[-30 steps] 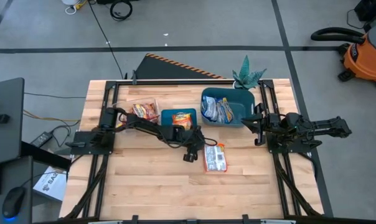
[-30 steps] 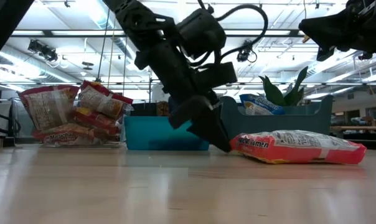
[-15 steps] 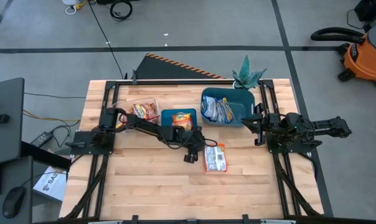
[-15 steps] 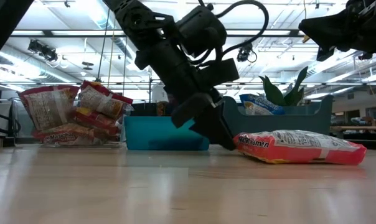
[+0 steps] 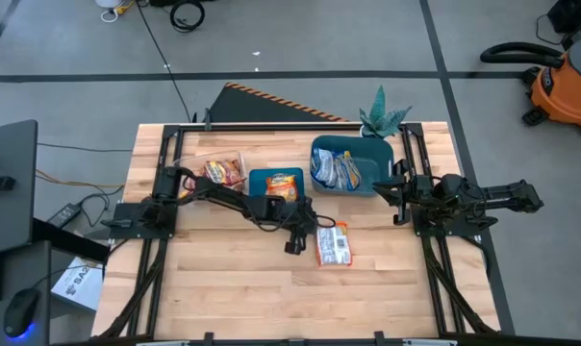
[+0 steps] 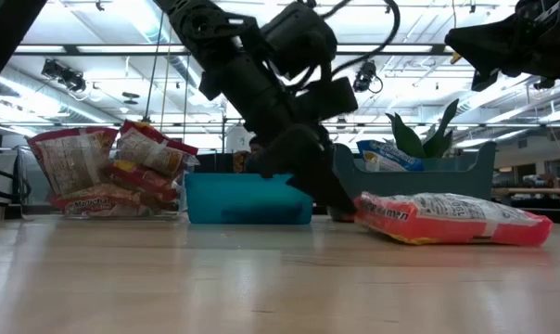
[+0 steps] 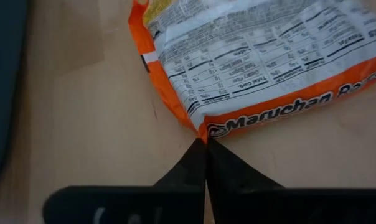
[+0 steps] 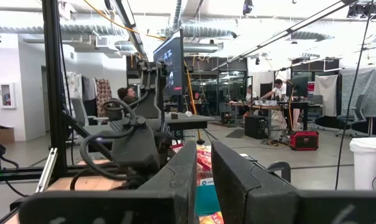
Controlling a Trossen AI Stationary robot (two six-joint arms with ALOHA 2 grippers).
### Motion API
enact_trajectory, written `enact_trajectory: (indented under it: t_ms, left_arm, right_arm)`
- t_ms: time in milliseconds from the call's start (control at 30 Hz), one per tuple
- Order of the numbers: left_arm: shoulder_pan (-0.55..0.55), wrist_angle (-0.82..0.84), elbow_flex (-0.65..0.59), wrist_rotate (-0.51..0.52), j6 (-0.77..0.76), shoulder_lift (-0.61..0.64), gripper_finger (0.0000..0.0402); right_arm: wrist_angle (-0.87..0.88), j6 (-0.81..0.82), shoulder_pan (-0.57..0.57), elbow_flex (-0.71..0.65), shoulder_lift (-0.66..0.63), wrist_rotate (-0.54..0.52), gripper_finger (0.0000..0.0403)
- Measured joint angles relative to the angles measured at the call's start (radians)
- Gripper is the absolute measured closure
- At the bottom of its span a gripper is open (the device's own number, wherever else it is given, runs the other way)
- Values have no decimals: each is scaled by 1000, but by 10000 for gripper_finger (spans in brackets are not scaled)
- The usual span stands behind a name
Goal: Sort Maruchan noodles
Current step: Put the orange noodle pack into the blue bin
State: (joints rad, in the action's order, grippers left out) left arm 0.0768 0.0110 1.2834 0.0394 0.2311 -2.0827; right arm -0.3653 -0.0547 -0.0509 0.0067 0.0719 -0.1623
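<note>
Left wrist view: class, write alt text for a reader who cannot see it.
The left tool, fingers shut together, touches the corner of an orange Maruchan packet lying label-up on the wooden table. A dark teal bin edges the frame.

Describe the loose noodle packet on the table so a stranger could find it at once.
Start at the wooden table and find the large teal bin near its far right. Just in front of that bin, on bare wood, lies one orange packet, white label side up, with the left pincer at its edge. It is the only packet not inside a container.
</note>
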Motion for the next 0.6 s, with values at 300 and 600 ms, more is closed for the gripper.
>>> enact_trajectory:
  t_ms: [300,600]
  left_arm:
    - [-13,19,-1,4,16,138,398]
    - [-20,182,-1,71,85,328,400]
  right_arm:
    - [0,0,0,0,0,0,348]
    - [0,0,0,0,0,0,348]
